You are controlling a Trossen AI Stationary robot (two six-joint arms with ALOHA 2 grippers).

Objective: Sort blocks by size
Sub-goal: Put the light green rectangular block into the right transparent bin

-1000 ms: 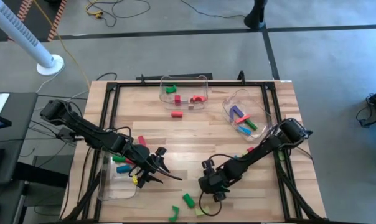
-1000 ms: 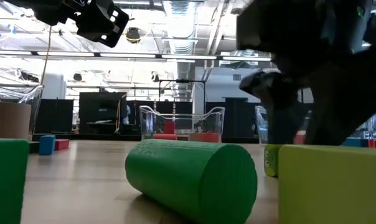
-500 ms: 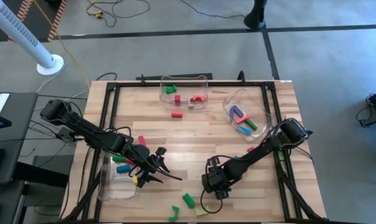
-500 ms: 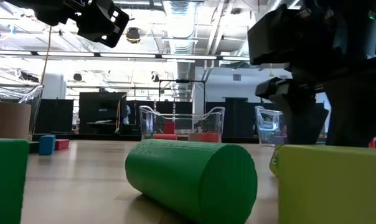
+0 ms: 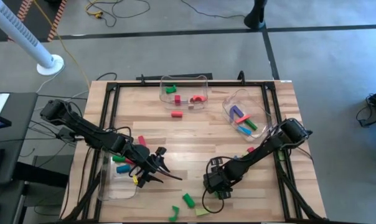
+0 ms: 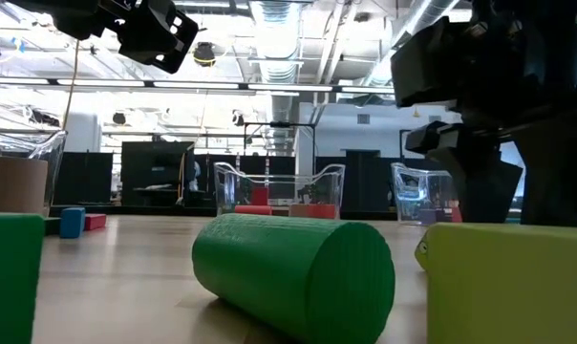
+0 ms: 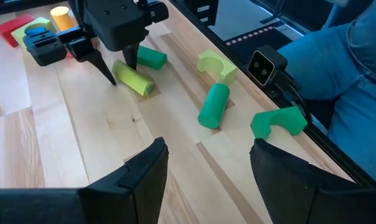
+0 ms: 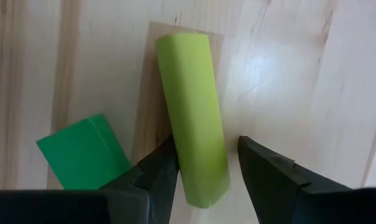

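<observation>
A yellow-green cylinder (image 8: 194, 118) lay flat on the wooden surface (image 5: 194, 134) near its front edge, a green block (image 8: 82, 152) just beside it. The right claw (image 8: 203, 165) straddled the cylinder, fingers open either side. The left claw (image 7: 203, 168) hovered open, empty, farther left.

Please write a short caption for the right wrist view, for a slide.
Right gripper lowered with open fingers on either side of a yellow-green cylinder lying on the wooden table, a green block beside it.
</observation>
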